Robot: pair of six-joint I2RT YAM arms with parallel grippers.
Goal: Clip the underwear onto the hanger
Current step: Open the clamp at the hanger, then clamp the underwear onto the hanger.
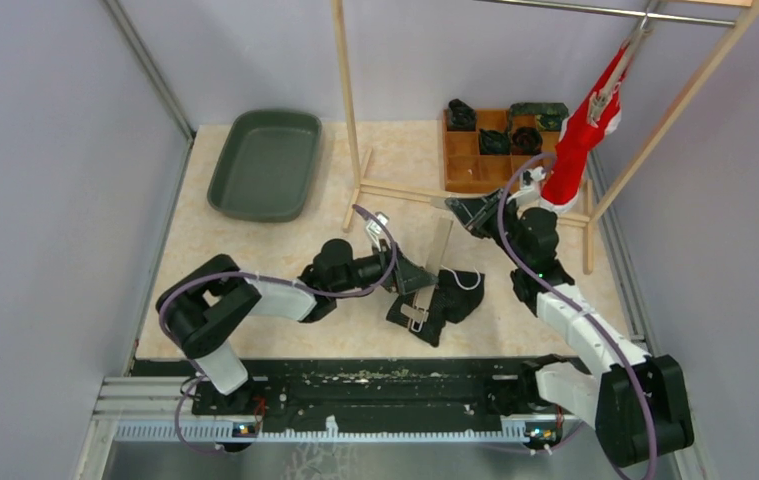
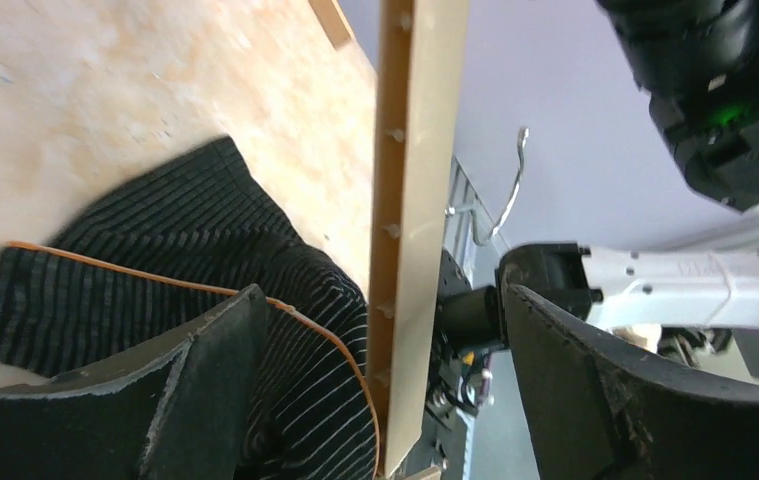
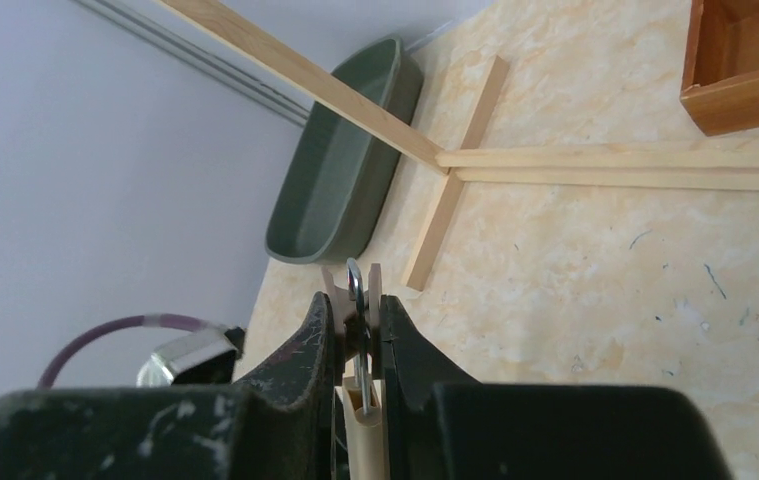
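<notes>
1. The right hand (image 3: 360, 330) is clamped narrow on one end clip of the wooden hanger (image 1: 438, 262), pinching the clip's tabs together, so I judge the clip's mouth is being held agape.
2. The left hand (image 2: 375, 400) is spread wide beside the hanger bar, gripping nothing; one finger rests over the striped cloth.
3. The underwear (image 1: 443, 298), black with thin stripes and an orange edge, lies crumpled on the table (image 1: 255, 250), under the hanger's lower end.
4. The step in hand looks like feeding a waistband edge into a clip. To do it well, the left hand should pinch only one layer of the hem near its corner, not a bunch.
5. The hem should go deep between the clip's lips before the right hand lets go, or it may slip out.
6. Keeping the hanger low and steady matters; its metal hook (image 2: 511, 185) points out from the side of the bar and could snag.
</notes>
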